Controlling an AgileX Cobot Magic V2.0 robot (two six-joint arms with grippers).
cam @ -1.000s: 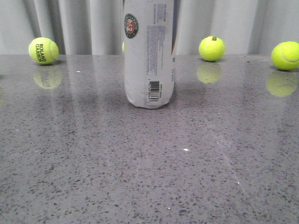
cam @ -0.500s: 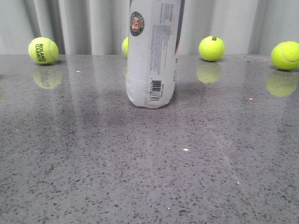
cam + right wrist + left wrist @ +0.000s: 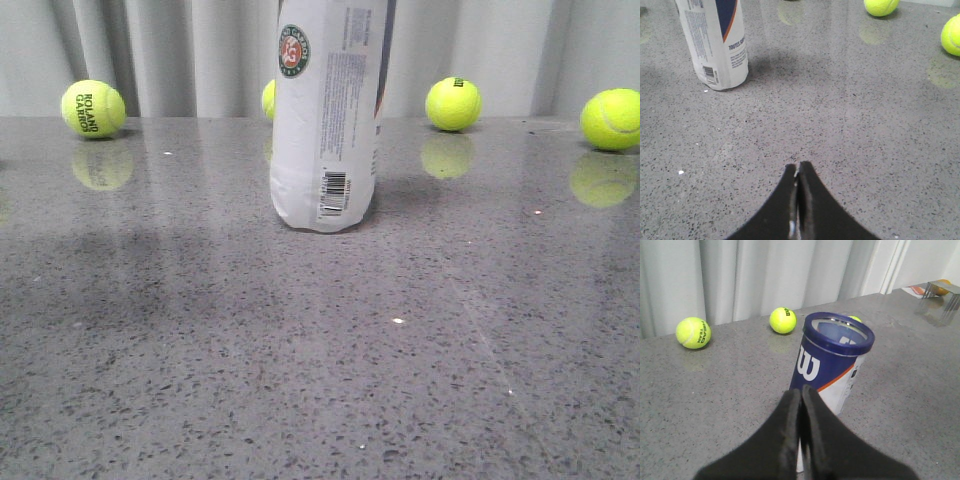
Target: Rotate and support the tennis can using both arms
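Observation:
The tennis can (image 3: 325,115) stands slightly tilted on the grey table, white with a round logo and a barcode. Its top runs out of the front view. The left wrist view shows its navy end band and open rim (image 3: 835,357), with an orange stripe. My left gripper (image 3: 800,390) is shut and empty, its tips just before the can's side above the table. My right gripper (image 3: 798,166) is shut and empty over bare table, well apart from the can (image 3: 715,42). Neither gripper shows in the front view.
Yellow-green tennis balls lie along the back by the curtain: one far left (image 3: 93,109), one partly behind the can (image 3: 268,100), one right of it (image 3: 453,104), one at the far right (image 3: 611,119). A metal rack (image 3: 940,292) stands at the table's far corner.
The can went from upright to a slight tilt and shifted a little to the right. In the last half second it stayed still.

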